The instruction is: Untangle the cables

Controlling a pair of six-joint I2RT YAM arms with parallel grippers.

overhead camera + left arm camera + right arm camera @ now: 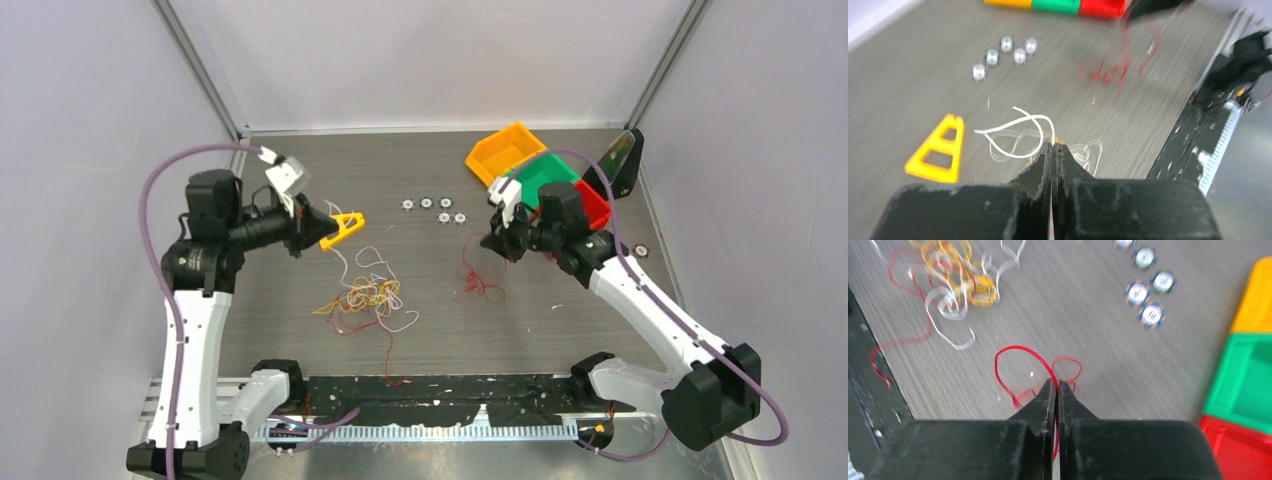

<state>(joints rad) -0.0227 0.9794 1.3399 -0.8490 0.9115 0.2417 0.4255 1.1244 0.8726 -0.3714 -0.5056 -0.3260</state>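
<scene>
A tangle of yellow-orange, white and red cables [365, 297] lies on the table's middle; it also shows in the right wrist view [953, 280]. My left gripper [318, 229] is raised left of it, shut [1053, 145] on a white cable [1020, 120] that loops out from its tips and runs down to the tangle. My right gripper [491, 240] is shut [1056, 383] on a separate red cable [1015, 351]. That red cable hangs down to a small heap on the table [480, 280], apart from the tangle; the left wrist view shows it blurred [1115, 67].
A yellow triangular piece [343, 228] lies below the left gripper. Several small round discs [435, 209] lie at the table's back middle, one more [640, 250] at the right. Orange [505, 150], green [545, 172] and red [598, 208] bins stand behind the right gripper. A black strip [440, 390] runs along the near edge.
</scene>
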